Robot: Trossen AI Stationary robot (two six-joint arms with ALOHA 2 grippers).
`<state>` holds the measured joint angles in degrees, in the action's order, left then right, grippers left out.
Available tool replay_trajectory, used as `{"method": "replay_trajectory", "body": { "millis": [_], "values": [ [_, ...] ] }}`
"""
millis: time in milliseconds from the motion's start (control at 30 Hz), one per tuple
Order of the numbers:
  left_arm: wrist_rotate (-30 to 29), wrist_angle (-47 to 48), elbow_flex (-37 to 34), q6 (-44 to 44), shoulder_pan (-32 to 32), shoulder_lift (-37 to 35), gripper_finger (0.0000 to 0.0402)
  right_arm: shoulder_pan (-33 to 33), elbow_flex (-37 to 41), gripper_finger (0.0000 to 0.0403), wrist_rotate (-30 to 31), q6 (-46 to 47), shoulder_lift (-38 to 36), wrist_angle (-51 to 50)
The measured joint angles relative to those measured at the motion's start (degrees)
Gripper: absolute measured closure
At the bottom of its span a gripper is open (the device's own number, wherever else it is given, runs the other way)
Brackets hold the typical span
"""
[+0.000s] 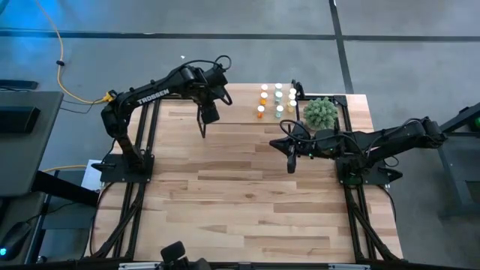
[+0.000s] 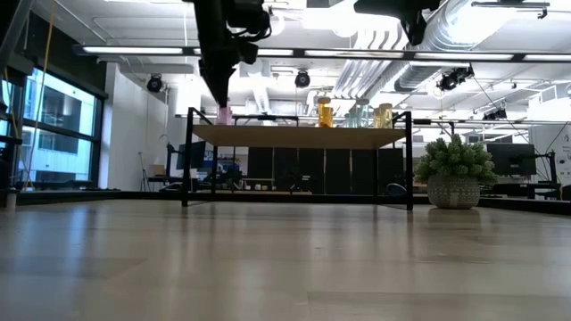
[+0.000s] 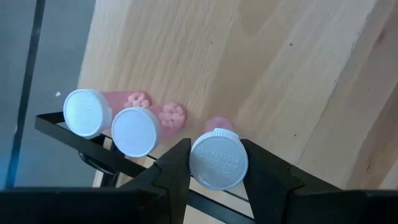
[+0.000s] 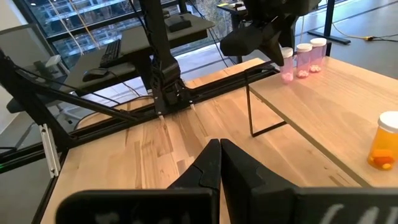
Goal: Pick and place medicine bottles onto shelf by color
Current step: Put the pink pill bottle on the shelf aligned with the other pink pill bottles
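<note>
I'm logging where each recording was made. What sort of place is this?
Probably a robotics lab in an open office or workshop hall. The low view shows exposed ceiling ducts and strip lights, with monitors on desks beyond the table. The right wrist view shows a desk with a keyboard by large windows.

1. Between your left gripper's (image 3: 217, 180) closed fingers you see only the white cap of the held bottle (image 3: 218, 158); its pink body is almost wholly hidden beneath the cap.
2. The cap's embossed lettering is too blurred to read.
3. From above, the left gripper (image 1: 206, 112) covers the pink bottles, so none shows beside it.
4. The bottles (image 1: 277, 99) on the shelf (image 1: 240, 105) are too small there to count by colour.
5. In the low view, both arms are cut off by the upper edge.
6. Ahead of your right gripper (image 4: 219, 165), the orange bottle (image 4: 382, 142) is cut by the edge.
</note>
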<state>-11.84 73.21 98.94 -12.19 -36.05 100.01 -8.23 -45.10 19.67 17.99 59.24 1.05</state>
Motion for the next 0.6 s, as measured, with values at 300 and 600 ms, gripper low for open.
{"method": "replay_trajectory", "body": {
  "millis": [300,600],
  "values": [
    [0.71,-0.02,0.00,0.02,0.02,0.00,0.0280,-0.01,0.00,0.0402,2.06,-0.01,0.02,0.01],
    [0.82,0.23,0.04,0.04,-0.05,0.90,0.0280,0.00,0.00,0.0402,2.19,-0.01,0.02,0.01]
  ]
}}
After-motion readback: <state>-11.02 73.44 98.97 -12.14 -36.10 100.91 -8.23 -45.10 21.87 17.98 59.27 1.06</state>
